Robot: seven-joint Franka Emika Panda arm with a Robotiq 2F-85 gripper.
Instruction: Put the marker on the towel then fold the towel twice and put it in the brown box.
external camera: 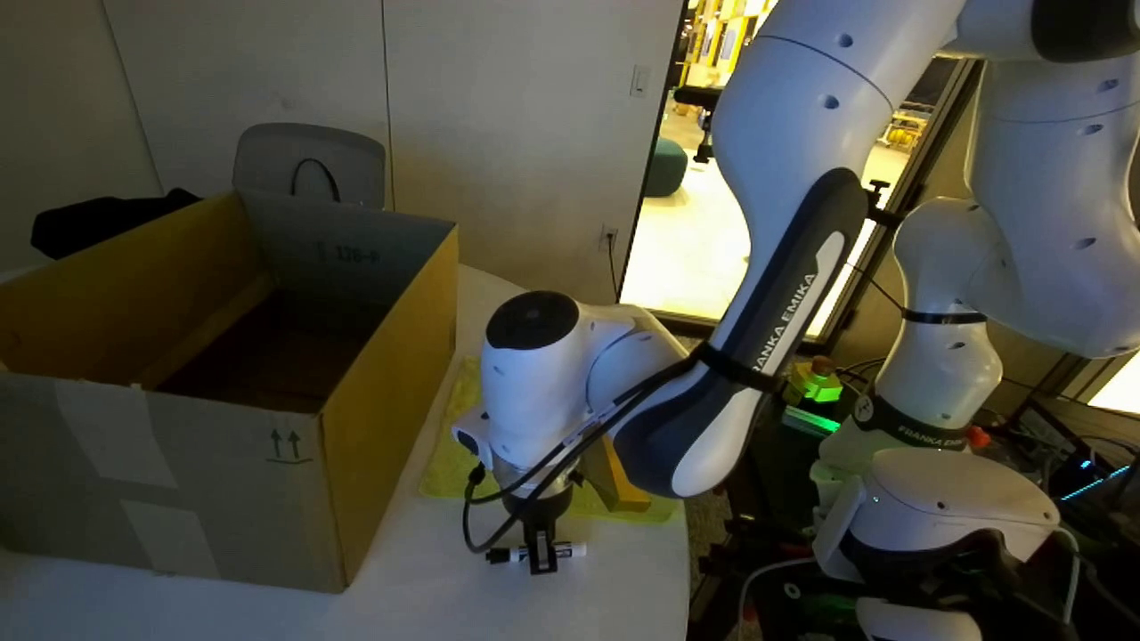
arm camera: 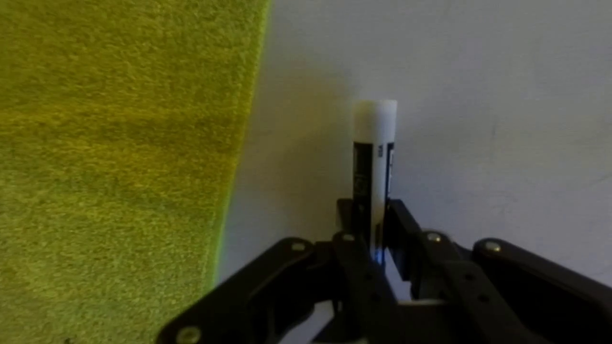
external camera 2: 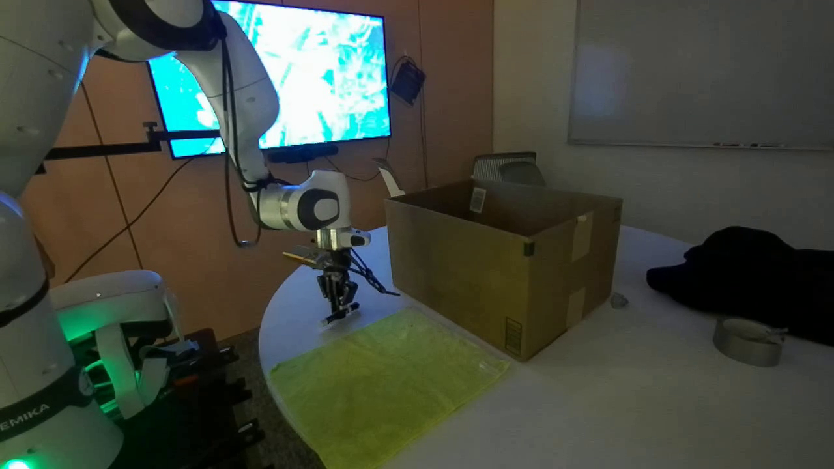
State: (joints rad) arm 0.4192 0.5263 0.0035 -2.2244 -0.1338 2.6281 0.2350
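A white marker with a black label and black cap (external camera: 503, 555) lies level between the fingertips of my gripper (external camera: 541, 559), which points down at the table. In the wrist view both fingers close against the sides of the marker (arm camera: 375, 122), its white end sticking out ahead. Whether it still touches the table I cannot tell. The yellow-green towel (external camera 2: 391, 384) is spread flat beside the gripper (external camera 2: 339, 314), a short gap away; its edge shows left of the marker in the wrist view. The brown box (external camera 2: 456, 260) stands upright and open-topped close to the towel.
The round white table (external camera 2: 586, 404) ends in a curved edge near the robot base. Past the box lie a black cloth (external camera 2: 743, 280), a grey tape roll (external camera 2: 747, 345) and a small crumpled scrap (external camera 2: 619, 300). A grey chair (external camera: 307, 160) stands behind the box.
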